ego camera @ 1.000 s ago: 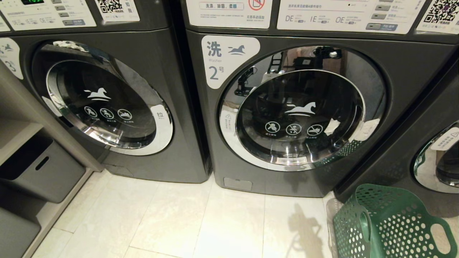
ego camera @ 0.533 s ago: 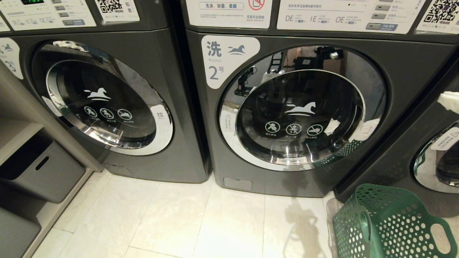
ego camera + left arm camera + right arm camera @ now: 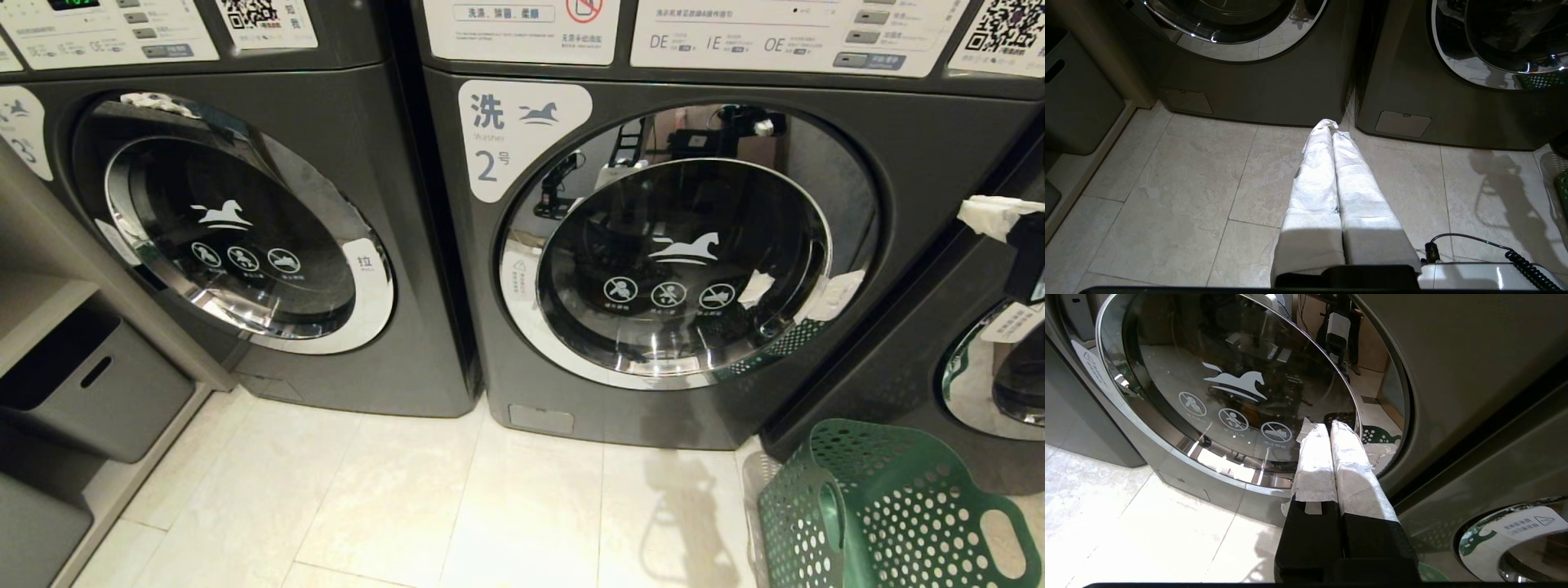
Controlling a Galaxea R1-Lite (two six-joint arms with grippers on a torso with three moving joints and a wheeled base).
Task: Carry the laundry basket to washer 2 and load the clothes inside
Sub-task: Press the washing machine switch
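The basket (image 3: 890,510), green perforated plastic, stands on pale glossy floor tiles (image 3: 392,506) at lower right. Beyond it, washer 2 (image 3: 571,392) is matte dark grey, its round chrome-rimmed glass door (image 3: 686,245) closed. The right gripper (image 3: 992,214), cloth-wrapped fingers pressed together and empty, has pushed further in from the right edge since a moment ago. The left gripper (image 3: 1331,126) hangs shut above the tiles.

The pale tiled floor (image 3: 408,498) carried the three grey washers, with washer 2 (image 3: 816,425) in the middle. The green laundry basket (image 3: 890,523) stood on the tiles near its right corner.
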